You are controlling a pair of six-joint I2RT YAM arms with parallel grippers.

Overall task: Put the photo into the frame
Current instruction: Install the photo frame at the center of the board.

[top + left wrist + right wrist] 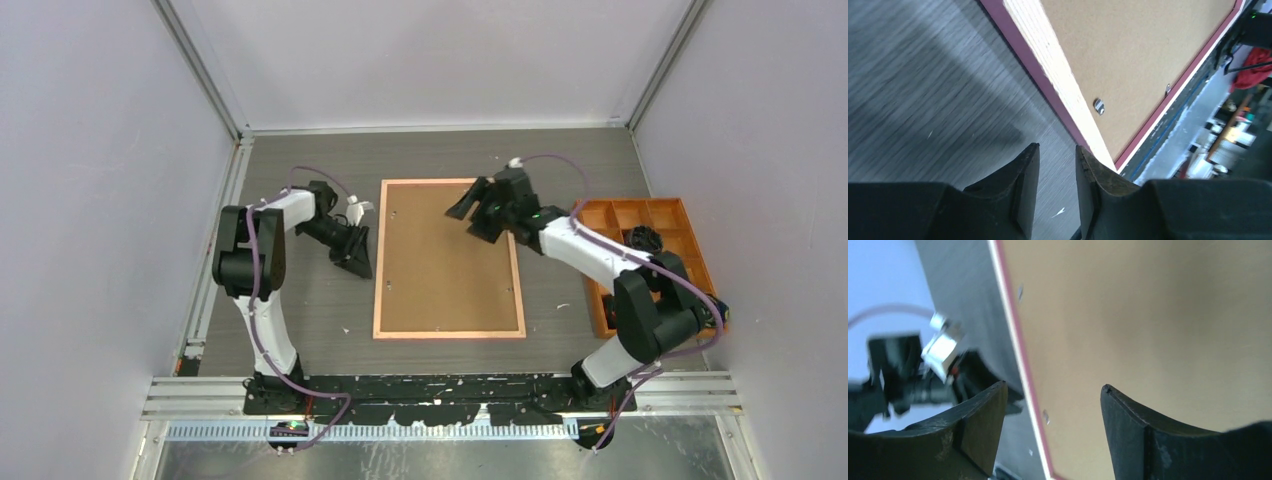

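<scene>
Frame (pixel 378 262): laid face down on bench (pixel 570 180) (backing board (pixel 448 270) uppermost).
Left fingers (pixel 358 262): slightly parted, nothing gripped.
Right fingers (pixel 468 206): released, nothing gripped.

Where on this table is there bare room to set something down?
Bare: grey woodgrain table between the face-down pink-edged picture frame and the back wall, plus a strip between frame and arm bases. Crowded: left end effector beside the frame's left edge; right arm crosses the gap to the orange compartment tray.
</scene>
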